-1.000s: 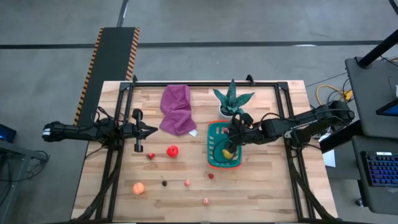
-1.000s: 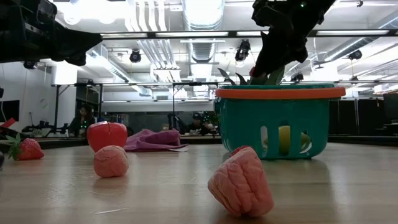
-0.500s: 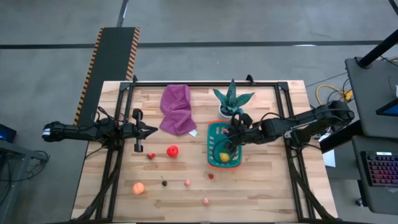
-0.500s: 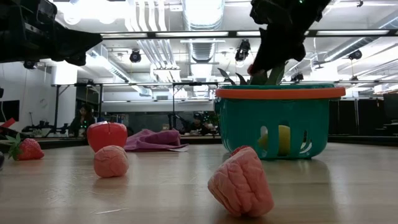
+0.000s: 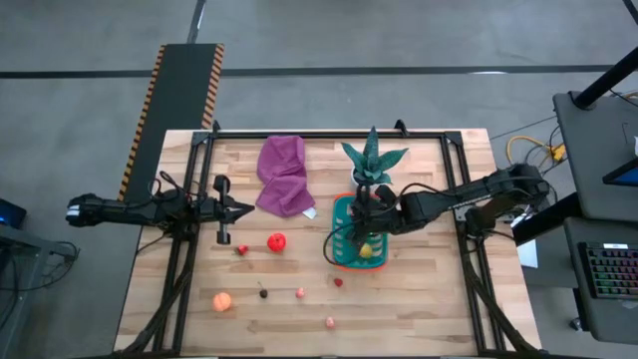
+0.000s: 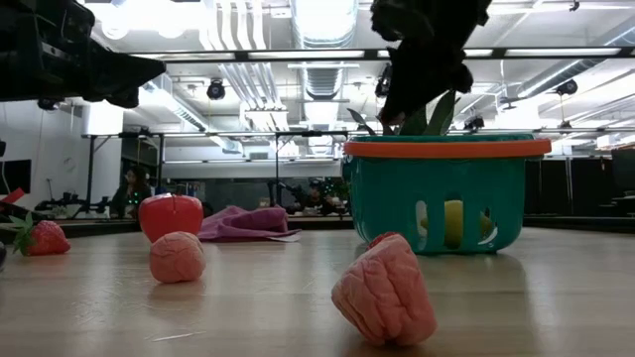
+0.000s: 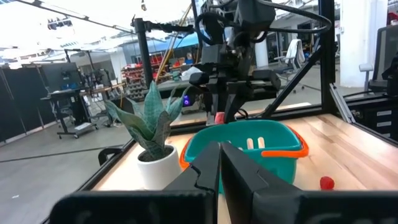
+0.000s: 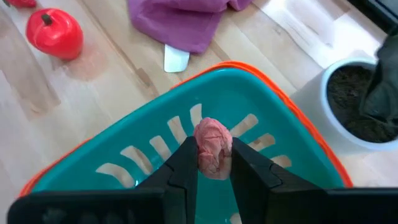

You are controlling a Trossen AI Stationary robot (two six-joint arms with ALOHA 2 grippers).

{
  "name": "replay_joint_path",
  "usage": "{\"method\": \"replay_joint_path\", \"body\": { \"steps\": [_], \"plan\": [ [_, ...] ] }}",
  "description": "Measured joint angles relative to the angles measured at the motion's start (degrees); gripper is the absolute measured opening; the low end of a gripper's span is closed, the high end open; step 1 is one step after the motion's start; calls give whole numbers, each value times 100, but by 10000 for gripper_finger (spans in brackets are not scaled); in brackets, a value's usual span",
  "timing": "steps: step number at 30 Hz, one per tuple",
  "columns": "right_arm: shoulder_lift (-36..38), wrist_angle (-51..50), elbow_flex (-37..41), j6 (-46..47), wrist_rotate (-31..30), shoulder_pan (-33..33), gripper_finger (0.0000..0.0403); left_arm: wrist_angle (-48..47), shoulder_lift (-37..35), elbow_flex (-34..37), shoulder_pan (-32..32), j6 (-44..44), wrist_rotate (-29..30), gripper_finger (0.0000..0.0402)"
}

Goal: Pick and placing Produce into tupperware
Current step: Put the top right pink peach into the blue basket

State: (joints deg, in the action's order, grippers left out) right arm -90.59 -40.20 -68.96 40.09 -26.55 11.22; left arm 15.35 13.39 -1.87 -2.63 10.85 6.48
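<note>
Produce point(image 5: 300, 292) tally: early days, going by what's visible. Only a lemon point(image 5: 365, 250) down inside the basket point(image 5: 342, 261), showing yellow through a slot in the low view. One pink piece point(image 8: 213, 146) about to join it, not let go yet.

Left to go, all loose on the table point(image 5: 439, 299) between the basket and the left edge:
- red apple point(image 5: 276, 240) near the middle
- strawberry point(image 5: 242, 250) just beside it, toward the left edge
- orange point(image 5: 221, 301) toward the front left corner
- dark bit point(image 5: 263, 293) and a small red one point(image 5: 338, 282) in front of the apple and basket
- pink lump point(image 5: 330, 322) closest to the front edge

So roughly one in, one on the way, a good handful waiting.

Basket itself: right of the table's middle, plant point(image 5: 372, 165) just behind it toward the back edge, cloth point(image 5: 284, 175) off toward the back, nearer the middle.

Right tool point(image 8: 213, 163): reaching in from the right edge, hanging over the basket's open top, pinching that pink piece between the fingers. Piece above the basket's inside, apart from the floor and walls as far as can be told. Looks like a simple release from here, probably.

Left tool point(image 7: 221, 168): parked near the left edge, level above the table, pointing across toward the basket, fingers pressed together, nothing in them.
</note>
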Motion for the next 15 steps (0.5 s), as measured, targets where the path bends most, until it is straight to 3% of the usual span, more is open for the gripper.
{"method": "replay_joint_path", "body": {
  "steps": [15],
  "plan": [
    [-659, 21, -32, 42, -2, -55, 70, 13, 83, 0, 0, -2, 0, 0]
  ]
}}
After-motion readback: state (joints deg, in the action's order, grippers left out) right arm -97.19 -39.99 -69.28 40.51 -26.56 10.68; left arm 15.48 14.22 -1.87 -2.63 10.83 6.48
